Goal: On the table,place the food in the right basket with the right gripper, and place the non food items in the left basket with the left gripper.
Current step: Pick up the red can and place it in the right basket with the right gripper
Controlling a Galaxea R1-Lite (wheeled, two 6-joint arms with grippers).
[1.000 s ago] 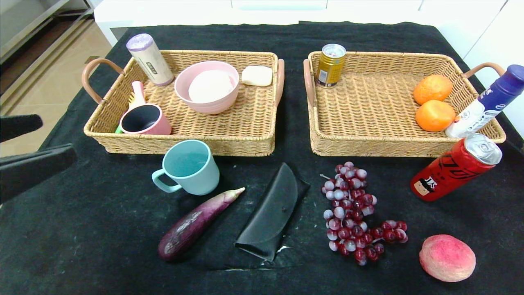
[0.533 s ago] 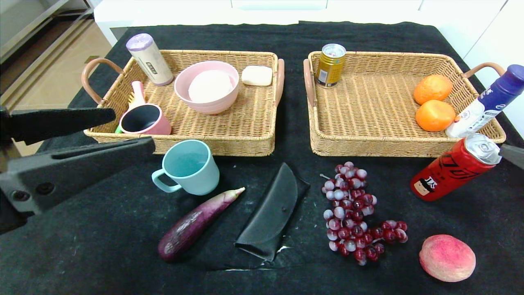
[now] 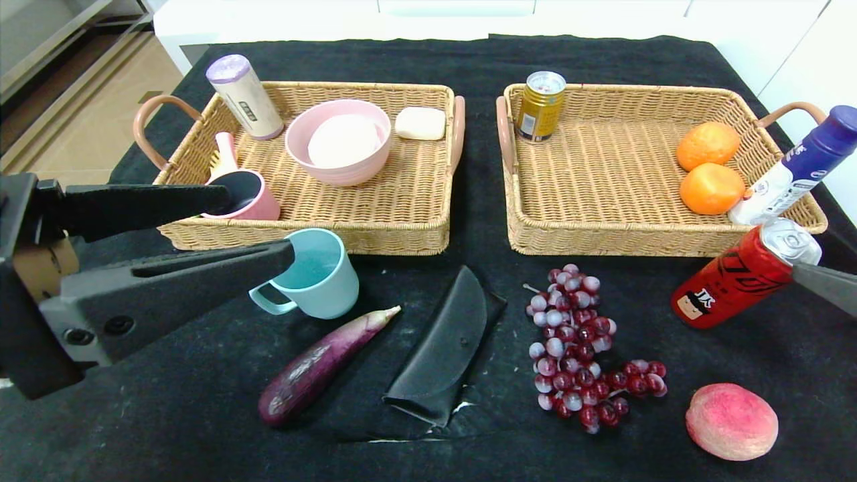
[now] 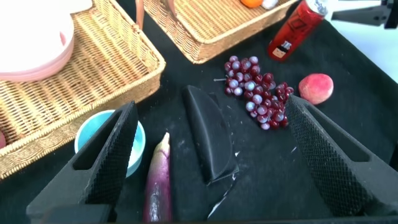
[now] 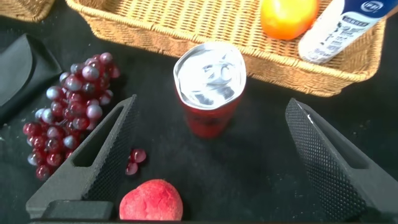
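Beyond my work area I saw a black cloth (image 3: 602, 53) spread flat, with white scuff marks (image 3: 462, 406) near its front edge. Behind it ran a white counter (image 3: 301, 17). Off to the left lay a beige tiled floor (image 3: 87, 127), with a pale shelf unit (image 3: 47, 33) standing at the far corner. White panelling (image 3: 803, 53) closed off the right side.

Eggplant (image 3: 321, 365) left of glasses case (image 3: 445, 348)
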